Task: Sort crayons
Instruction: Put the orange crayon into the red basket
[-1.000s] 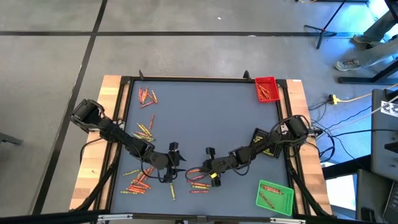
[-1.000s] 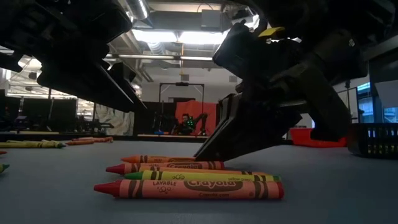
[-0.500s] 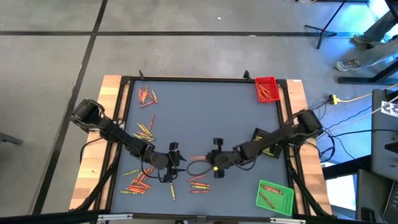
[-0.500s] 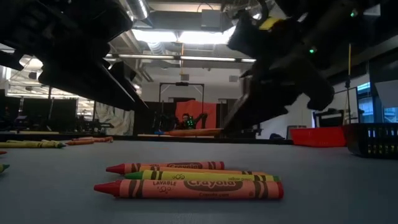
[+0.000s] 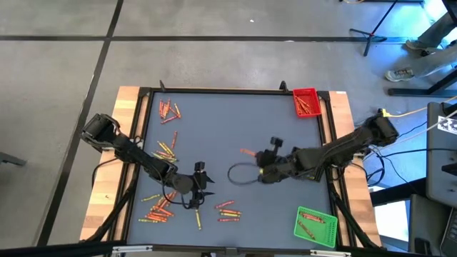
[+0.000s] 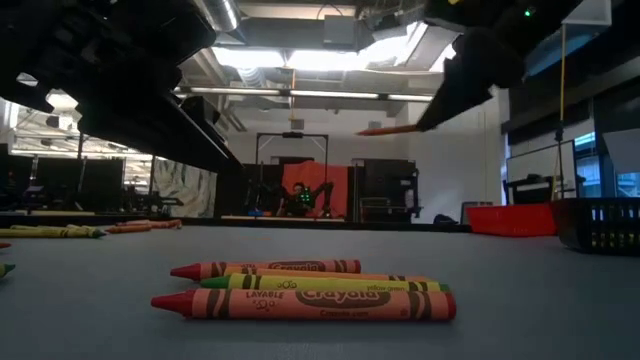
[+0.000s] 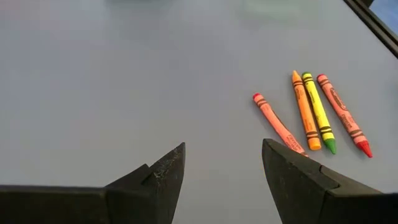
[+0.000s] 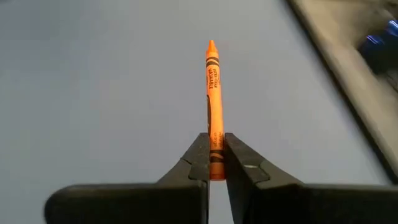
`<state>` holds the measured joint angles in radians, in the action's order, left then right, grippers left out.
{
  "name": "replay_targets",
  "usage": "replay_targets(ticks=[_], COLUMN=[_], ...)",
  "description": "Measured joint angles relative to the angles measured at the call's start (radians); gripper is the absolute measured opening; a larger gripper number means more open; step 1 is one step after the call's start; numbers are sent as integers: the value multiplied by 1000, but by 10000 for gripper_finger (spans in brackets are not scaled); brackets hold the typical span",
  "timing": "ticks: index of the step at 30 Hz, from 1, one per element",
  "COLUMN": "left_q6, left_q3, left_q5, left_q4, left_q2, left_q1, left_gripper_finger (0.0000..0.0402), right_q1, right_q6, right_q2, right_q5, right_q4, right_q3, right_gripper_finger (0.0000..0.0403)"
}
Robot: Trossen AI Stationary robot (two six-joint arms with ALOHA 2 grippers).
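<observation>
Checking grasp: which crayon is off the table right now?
The orange crayon, pinched at one end in the right gripper and held above the mat. All the other crayons lie flat on the table or in trays.

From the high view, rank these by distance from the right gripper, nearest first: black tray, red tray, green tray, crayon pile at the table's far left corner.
From the right gripper, shut on an orange crayon:
1. Black tray, toward the right edge.
2. Red tray, far right corner, and green tray, near right corner: too close to call.
3. Crayon pile, far left corner.

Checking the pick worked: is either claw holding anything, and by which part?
The right claw pinches an orange crayon at its blunt end. The left claw is open, empty.
</observation>
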<state>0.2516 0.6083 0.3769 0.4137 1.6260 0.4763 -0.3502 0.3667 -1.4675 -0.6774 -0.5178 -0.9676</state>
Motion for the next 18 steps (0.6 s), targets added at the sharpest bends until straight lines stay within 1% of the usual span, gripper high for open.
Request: replay_targets(ticks=[5,11,15,18], left_q6=[0,0,0,0], left_q3=[0,0,0,0], left_q5=[5,5,7,8], left_q4=[-1,-1,-1,-1], left_q2=[0,0,0,0], left_q1=[0,0,0,0], left_gripper_finger=[197,197,197,197], right_q1=[90,262,411,529], right_q6=[125,236,254,253], right_q2=[110,193,205,205], right_q5=[-83,-161,-166,-161], right_q4=[-200,-398,-457,-471], right_q3=[-1,-1,-1,4], right_gripper_finger=[23,24,24,24])
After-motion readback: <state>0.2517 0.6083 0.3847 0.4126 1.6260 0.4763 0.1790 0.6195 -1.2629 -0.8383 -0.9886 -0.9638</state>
